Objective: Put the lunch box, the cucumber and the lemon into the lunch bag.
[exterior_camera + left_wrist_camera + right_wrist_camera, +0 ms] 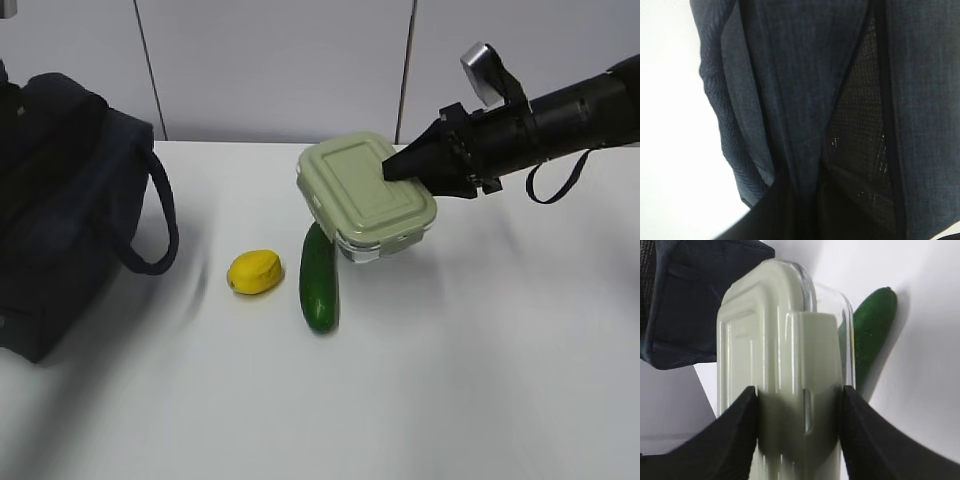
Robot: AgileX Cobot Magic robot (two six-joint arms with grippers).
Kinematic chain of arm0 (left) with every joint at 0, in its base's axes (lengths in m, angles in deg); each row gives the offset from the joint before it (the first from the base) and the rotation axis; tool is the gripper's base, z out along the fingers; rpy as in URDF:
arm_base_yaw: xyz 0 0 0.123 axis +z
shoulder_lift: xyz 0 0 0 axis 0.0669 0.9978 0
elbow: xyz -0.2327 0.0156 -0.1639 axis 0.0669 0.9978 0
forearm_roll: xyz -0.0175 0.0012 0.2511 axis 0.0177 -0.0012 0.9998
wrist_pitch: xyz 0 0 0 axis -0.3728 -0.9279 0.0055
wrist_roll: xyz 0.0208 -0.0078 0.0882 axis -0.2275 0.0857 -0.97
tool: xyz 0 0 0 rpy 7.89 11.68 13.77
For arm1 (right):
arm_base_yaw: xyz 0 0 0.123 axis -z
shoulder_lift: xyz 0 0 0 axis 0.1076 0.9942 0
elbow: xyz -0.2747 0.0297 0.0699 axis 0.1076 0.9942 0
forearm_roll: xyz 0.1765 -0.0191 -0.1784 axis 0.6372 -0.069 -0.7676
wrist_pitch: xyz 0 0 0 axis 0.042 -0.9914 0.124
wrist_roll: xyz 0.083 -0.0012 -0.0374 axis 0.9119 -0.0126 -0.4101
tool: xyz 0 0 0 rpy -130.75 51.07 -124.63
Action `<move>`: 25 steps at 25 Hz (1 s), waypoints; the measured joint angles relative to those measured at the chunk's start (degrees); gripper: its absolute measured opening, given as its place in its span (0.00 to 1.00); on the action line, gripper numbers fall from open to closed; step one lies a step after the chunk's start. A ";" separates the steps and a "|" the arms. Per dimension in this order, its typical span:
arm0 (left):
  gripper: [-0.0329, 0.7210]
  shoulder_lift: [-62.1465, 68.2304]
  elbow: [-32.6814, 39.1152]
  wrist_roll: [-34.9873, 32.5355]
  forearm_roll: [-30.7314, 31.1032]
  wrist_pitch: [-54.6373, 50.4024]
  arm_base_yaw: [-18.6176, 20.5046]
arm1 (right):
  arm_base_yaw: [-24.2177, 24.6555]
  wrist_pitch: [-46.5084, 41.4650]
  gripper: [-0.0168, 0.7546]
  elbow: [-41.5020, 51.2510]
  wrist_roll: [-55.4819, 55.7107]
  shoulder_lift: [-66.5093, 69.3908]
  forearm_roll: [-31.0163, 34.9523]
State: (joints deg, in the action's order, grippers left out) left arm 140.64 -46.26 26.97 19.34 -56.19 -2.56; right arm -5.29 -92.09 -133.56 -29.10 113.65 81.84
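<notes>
Cucumber [319,281] and lemon [255,272] lie on the table [480,380] — lunch box [366,194] is clamped, tilted, in the right gripper [392,168]. Risk: edge grip slips before reaching the lunch bag [60,210]. Left gripper — pressed shut, unseen.

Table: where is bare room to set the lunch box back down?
Bare table stretches right of the cucumber and along the near edge. Crowded: the lemon sits close beside the cucumber, with the lunch bag at left.
</notes>
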 joint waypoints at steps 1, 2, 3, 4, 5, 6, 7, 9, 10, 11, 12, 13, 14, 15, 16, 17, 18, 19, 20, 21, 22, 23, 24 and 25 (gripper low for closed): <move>0.05 0.00 0.00 0.14 0.00 0.00 -0.41 | -0.37 -0.10 0.50 0.00 0.14 -0.50 0.13; 0.05 0.00 0.00 0.24 0.00 0.00 -0.87 | -0.95 -0.21 0.50 0.00 0.26 -1.03 0.27; 0.05 0.00 0.00 0.37 0.00 0.13 -1.53 | -1.41 -0.21 0.50 0.00 0.26 -1.47 0.65; 0.05 0.00 0.00 0.60 0.00 0.28 -2.22 | -1.80 -0.33 0.50 0.00 0.38 -1.89 1.14; 0.05 0.00 0.00 0.89 0.00 0.65 -2.83 | -2.07 -0.42 0.50 0.00 0.47 -2.27 1.75; 0.05 0.00 0.00 1.01 0.00 1.00 -3.47 | -2.38 -0.46 0.50 0.00 0.51 -2.56 2.34; 0.05 0.00 0.00 1.11 0.00 1.11 -3.99 | -2.61 -0.46 0.50 0.00 0.61 -2.94 2.66; 0.05 0.00 0.00 1.37 0.00 1.25 -5.08 | -3.14 -0.56 0.50 0.00 0.61 -3.53 3.41; 0.05 0.00 0.00 1.47 0.00 1.25 -5.58 | -3.36 -0.56 0.50 0.00 0.61 -3.91 3.68; 0.05 0.00 0.00 1.70 0.00 1.25 -6.08 | -3.62 -0.56 0.50 0.00 0.61 -4.14 3.86; 0.05 0.00 0.00 1.97 0.00 1.25 -6.44 | -3.91 -0.56 0.50 0.00 0.63 -4.40 4.00; 0.05 0.00 0.00 2.06 0.00 1.33 -6.93 | -4.13 -0.67 0.50 0.00 0.63 -4.54 4.35; 0.05 0.00 0.00 2.35 0.00 1.38 -7.51 | -4.38 -0.67 0.50 0.00 0.74 -4.67 4.57; 0.05 0.00 0.00 2.57 0.00 1.47 -7.91 | -4.58 -0.67 0.50 0.00 0.73 -4.88 4.72; 0.05 0.04 0.00 3.03 0.00 1.47 -8.42 | -4.84 -0.67 0.50 0.00 0.84 -5.03 4.97; 0.05 0.28 0.00 3.19 0.00 1.60 -8.90 | -5.08 -0.67 0.50 0.07 0.84 -5.18 5.08; 0.05 0.51 0.00 3.42 0.00 1.72 -9.38 | -5.30 -0.67 0.50 0.07 0.84 -5.47 5.35; 0.05 0.95 -0.04 3.69 0.00 1.82 -9.71 | -5.41 -0.80 0.50 0.07 0.93 -5.58 5.60; 0.05 1.42 -0.04 3.79 0.00 1.96 -10.12 | -5.57 -0.79 0.50 0.07 0.93 -5.67 6.11; 0.05 1.76 -0.04 3.91 0.00 1.99 -10.49 | -5.70 -1.02 0.50 0.07 0.97 -5.70 6.50; 0.05 2.19 -0.04 4.15 0.00 2.12 -10.88 | -5.70 -1.00 0.50 0.07 1.07 -5.80 6.63; 0.05 2.55 -0.04 4.28 -0.12 2.36 -11.28 | -5.70 -1.00 0.50 0.07 1.20 -5.80 6.63; 0.05 2.86 -0.04 4.40 -0.24 2.63 -11.69 | -5.70 -1.00 0.50 0.07 1.32 -5.80 6.73; 0.05 3.10 -0.04 4.77 -0.24 2.96 -12.10 | -5.84 -1.00 0.50 0.07 1.45 -5.80 6.73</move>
State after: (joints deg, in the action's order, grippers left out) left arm 143.74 -46.31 31.75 19.10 -53.23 -14.65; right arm -11.14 -93.09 -133.49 -27.64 107.85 88.57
